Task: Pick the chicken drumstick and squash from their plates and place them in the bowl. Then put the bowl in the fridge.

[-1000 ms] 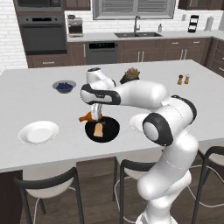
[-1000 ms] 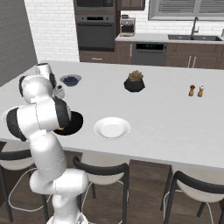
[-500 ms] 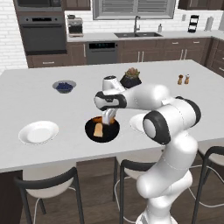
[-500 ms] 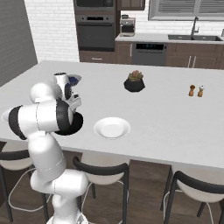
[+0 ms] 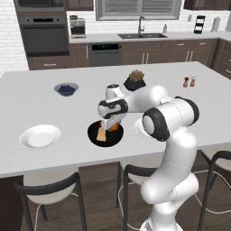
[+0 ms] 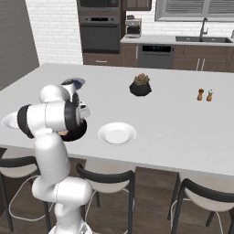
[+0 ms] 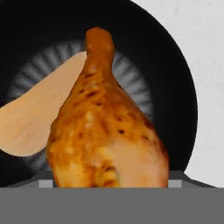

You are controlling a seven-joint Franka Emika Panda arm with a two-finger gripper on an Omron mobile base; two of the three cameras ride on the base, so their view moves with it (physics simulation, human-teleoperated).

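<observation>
The glossy black bowl (image 5: 94, 135) stands on the island in front of me, and its rim (image 6: 78, 132) peeks out from behind my arm in the right base view. The pale tan squash (image 5: 102, 135) lies inside it. My gripper (image 5: 112, 123) hangs over the bowl, shut on the chicken drumstick (image 5: 116, 127). In the hand view the orange-brown drumstick (image 7: 107, 127) fills the space between my gripper's (image 7: 107, 183) tips, bone end pointing away. The squash (image 7: 39, 116) rests beside it on the bowl's floor (image 7: 175, 87). One white plate (image 5: 39, 136) sits to the left, the other (image 6: 117, 133) to the right.
A small grey bowl of blue berries (image 5: 66, 89) and a dark plant pot (image 5: 134, 81) stand farther back on the island. Two shakers (image 5: 188, 82) are at the far right. Stools line the near edge. Oven, sink and cabinets run along the back wall.
My arm has swung right with the drumstick, from left of the bowl to over it. The squash and plates have not moved.
</observation>
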